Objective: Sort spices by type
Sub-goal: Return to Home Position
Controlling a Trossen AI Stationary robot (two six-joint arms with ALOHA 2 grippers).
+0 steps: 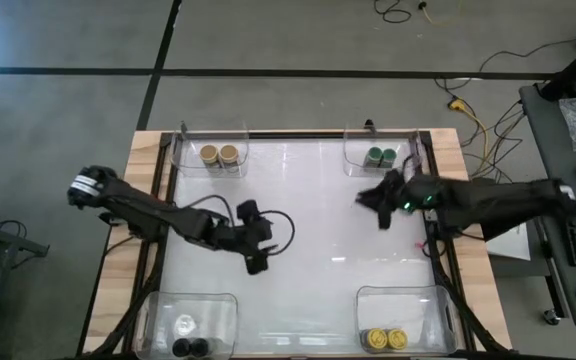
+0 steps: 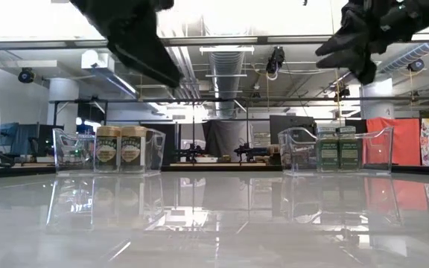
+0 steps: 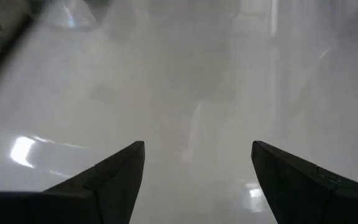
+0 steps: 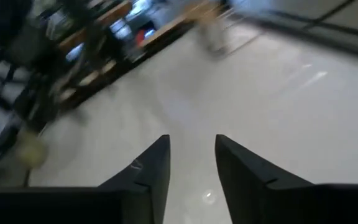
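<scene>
Left gripper (image 3: pixel 197 146): jaws spread wide, nothing between them, over the white table (image 1: pixel 318 230), left of centre. Right gripper (image 4: pixel 191 140): jaws parted by a narrow gap, empty, over the white table, right of centre. Jars sit paired in clear tubs (image 1: pixel 196 296) at the corners in the high view: tan jars (image 1: pixel 219 155) top left, green jars (image 1: pixel 380 156) top right, black jars (image 1: pixel 190 347) bottom left, yellow jars (image 1: pixel 385 339) bottom right.
</scene>
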